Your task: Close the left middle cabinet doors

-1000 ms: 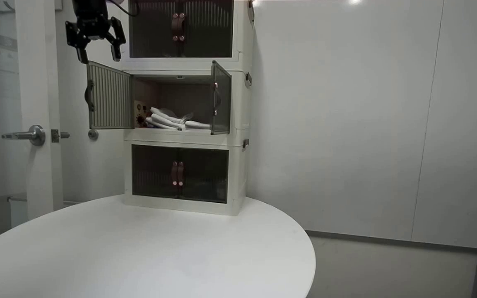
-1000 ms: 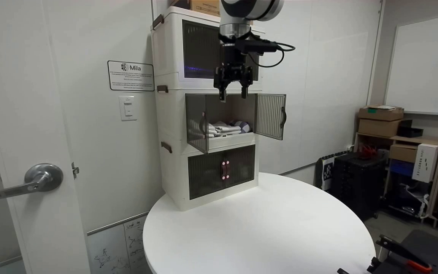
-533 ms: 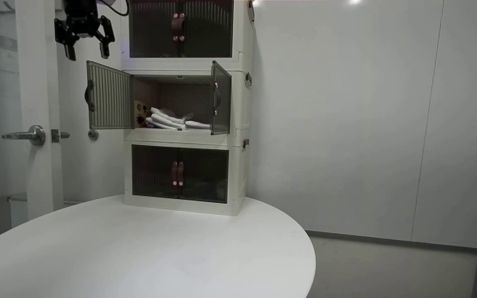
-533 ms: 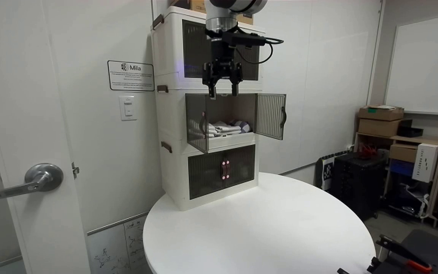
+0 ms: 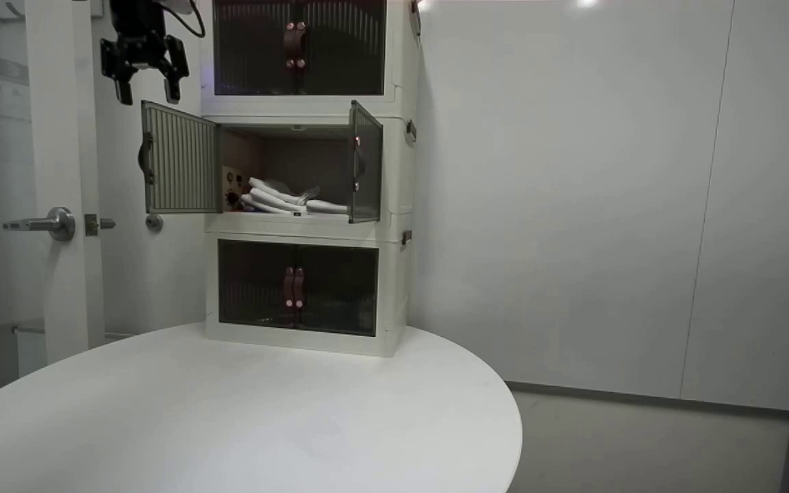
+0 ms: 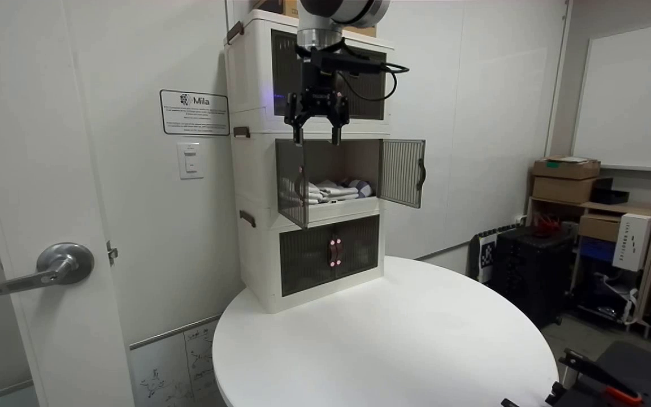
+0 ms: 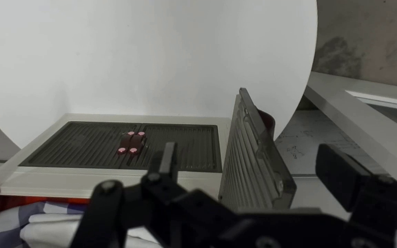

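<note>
Robotiq gripper (image 6: 317, 140) points downward, its fingers (image 6: 298, 135) parted — released, clasping nothing. In both exterior views it sits farther toward the white room door (image 6: 48, 209) than a second ago. In the wrist view the left middle cabinet door (image 7: 255, 155) shows in the space between the two fingers; whether they touch it cannot be told.

Door position: left half of the middle tier of the white three-tier cabinet (image 6: 253, 175), swung outward, dark strap handle (image 5: 146, 159) at its free edge. Against half a second ago, that edge has shifted slightly toward the room door in both exterior views — leaf a little wider. Right middle leaf (image 5: 366, 168) also stands swung out, unchanged.

Inside the middle tier: folded white cloths (image 6: 337, 192) and a blue-and-white checked cloth (image 6: 361, 187), same places as before. Dark ribbed bottom-tier doors (image 6: 306, 260) closed, red-brown handles (image 7: 137, 142) side by side at the centre; dark top-tier doors (image 5: 255, 55) closed likewise. Cabinet stands on the round white table (image 6: 416, 339), near its rim. Lever handle (image 6: 65, 263) visible on the room door. A Mila sign (image 6: 194, 113) and a light switch (image 6: 191, 161) on the wall beside the cabinet.
</note>
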Motion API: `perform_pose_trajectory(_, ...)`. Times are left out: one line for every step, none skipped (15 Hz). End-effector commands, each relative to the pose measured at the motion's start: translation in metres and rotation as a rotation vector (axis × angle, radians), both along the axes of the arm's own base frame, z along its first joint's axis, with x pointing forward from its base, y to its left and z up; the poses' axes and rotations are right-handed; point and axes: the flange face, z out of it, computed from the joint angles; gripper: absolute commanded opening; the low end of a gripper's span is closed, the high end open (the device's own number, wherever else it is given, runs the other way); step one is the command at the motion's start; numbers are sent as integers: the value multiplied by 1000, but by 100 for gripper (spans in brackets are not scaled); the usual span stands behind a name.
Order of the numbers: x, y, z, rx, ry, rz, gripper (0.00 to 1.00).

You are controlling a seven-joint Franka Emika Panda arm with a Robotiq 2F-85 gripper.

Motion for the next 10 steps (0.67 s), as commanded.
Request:
perform_pose_trajectory(15, 13, 0, 9, -72, -93, 100)
perform_pose_trajectory(18, 15, -1, 0, -100, -121, 100)
perform_pose_trajectory(23, 15, -5, -21, -136, -170, 100)
perform_pose_trajectory(27, 15, -8, -42, -156, -205, 100)
perform_pose_trajectory(32, 12, -12, -70, -176, -256, 100)
perform_pose_trajectory(35, 10, -16, -98, -192, -299, 100)
perform_pose_trajectory(38, 7, -19, -137, -201, -339, 100)
perform_pose_trajectory(40, 4, -22, -173, -211, -374, 100)
perform_pose_trajectory(41, 1, -24, -206, -223, -403, 100)
perform_pose_trajectory(42, -1, -25, -236, -234, -428, 100)
